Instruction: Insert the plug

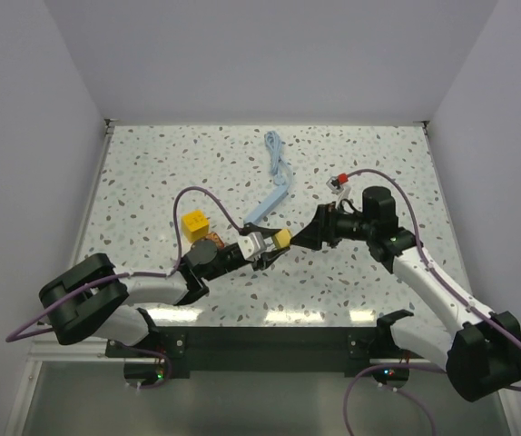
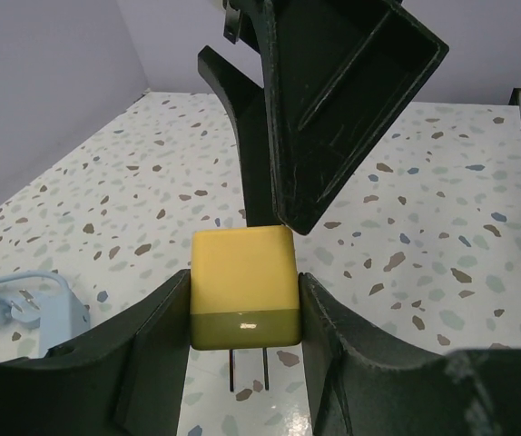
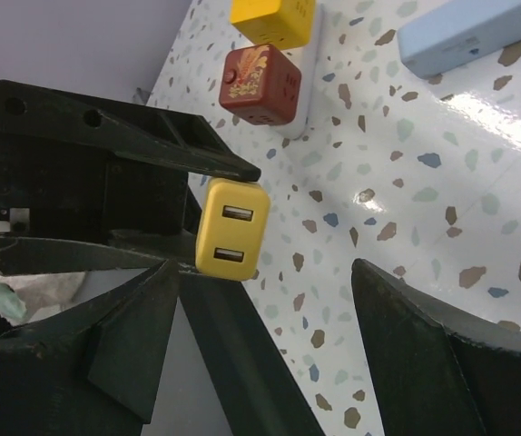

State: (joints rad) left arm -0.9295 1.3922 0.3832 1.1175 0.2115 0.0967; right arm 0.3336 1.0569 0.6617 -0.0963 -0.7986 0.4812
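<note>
Item: socket strip point(image 3: 309, 64), white, on the tabletop point(image 1: 378, 163), already carrying a yellow cube point(image 1: 194, 221) and a red cube point(image 3: 259, 84).
Item: left gripper point(image 1: 270, 245), fingers pinching the yellow plug point(image 2: 244, 272) by its sides, above the tabletop, prongs bare below.
Item: right gripper point(image 3: 268, 272), fingers spread, one tip just above the plug.
Step, judged: carry or hand-over, insertion not begun.
Next calls for: right gripper closing on the plug, then left letting go.

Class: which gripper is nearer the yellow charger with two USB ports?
Left. The left gripper clamps the charger between its fingers; the right gripper faces its USB end, open, close by.
</note>
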